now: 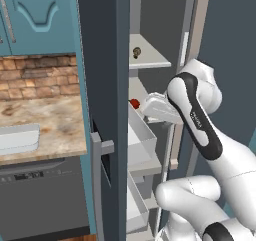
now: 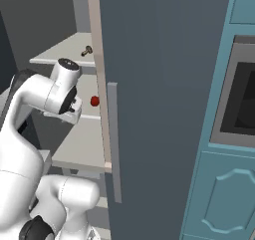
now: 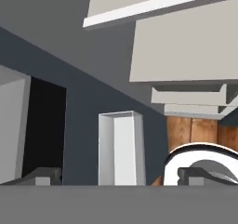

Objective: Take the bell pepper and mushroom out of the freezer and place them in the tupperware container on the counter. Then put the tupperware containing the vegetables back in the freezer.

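So the freezer (image 1: 102,85) is being kept wide open here, and everything else is easiest placed off of it. The mushroom (image 1: 136,51) is being left on the upper inside shelf, sitting on its own toward the middle of that shelf, and it's also being picked up in the right base view (image 2: 87,50). One shelf down, the bell pepper (image 1: 134,103) is being shown as a small red blob near the shelf's front, partly hidden behind the freezer's open door in the left base view; from the other side it (image 2: 94,101) is being seen just beside the edge of the closed right-hand door. The arm is being reached into the freezer at that middle shelf level, with the gripper (image 3: 119,174) being held close to the pepper but apart from it, nothing between the fingertips (image 3: 44,174), which are being spread wide, so it's released and holding nothing. To the left of the freezer, the counter (image 1: 55,125) is being occupied by the tupperware container (image 1: 17,137), which is being left near its front edge, well apart from the freezer. White door bins (image 1: 142,135) are being shown below the pepper's shelf.
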Robot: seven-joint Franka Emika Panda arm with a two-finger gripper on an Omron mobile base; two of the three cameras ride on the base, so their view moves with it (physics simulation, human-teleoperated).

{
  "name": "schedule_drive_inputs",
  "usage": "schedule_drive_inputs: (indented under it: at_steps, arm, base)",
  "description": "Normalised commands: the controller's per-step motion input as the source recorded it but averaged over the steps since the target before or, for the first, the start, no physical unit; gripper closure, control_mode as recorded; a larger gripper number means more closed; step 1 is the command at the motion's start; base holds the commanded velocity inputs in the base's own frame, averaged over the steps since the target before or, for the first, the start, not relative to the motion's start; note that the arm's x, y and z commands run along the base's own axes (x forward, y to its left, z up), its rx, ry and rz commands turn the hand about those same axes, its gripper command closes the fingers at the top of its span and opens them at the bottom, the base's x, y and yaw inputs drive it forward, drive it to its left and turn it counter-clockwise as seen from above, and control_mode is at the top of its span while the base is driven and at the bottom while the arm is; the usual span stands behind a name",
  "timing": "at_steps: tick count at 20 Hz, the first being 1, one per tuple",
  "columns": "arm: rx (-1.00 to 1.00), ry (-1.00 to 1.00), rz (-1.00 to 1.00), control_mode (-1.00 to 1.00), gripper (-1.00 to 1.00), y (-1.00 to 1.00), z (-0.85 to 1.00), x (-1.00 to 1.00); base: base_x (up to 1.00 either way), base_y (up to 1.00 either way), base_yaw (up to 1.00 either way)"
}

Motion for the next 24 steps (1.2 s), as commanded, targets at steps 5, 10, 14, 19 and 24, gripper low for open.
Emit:
schedule_drive_inputs:
  at_steps: [5,10,14,19,24]
  arm:
    - [0.03,0.01,0.09,-1.0,-1.0,0.45,-0.21,-0.14]
    - [0.0,0.01,0.06,-1.0,-1.0,0.44,-0.2,-0.02]
    - [0.0,0.03,0.06,-1.0,-1.0,0.52,-0.26,-0.03]
    - [0.0,0.0,0.06,-1.0,-1.0,0.65,-0.19,-0.23]
    - [0.0,-0.02,-0.05,-1.0,-1.0,-0.37,0.3,-0.24]
  base:
    - [0.0,0.0,0.0]
    - [0.0,0.0,0.0]
    - [0.0,0.0,0.0]
    - [0.0,0.0,0.0]
    - [0.0,0.0,0.0]
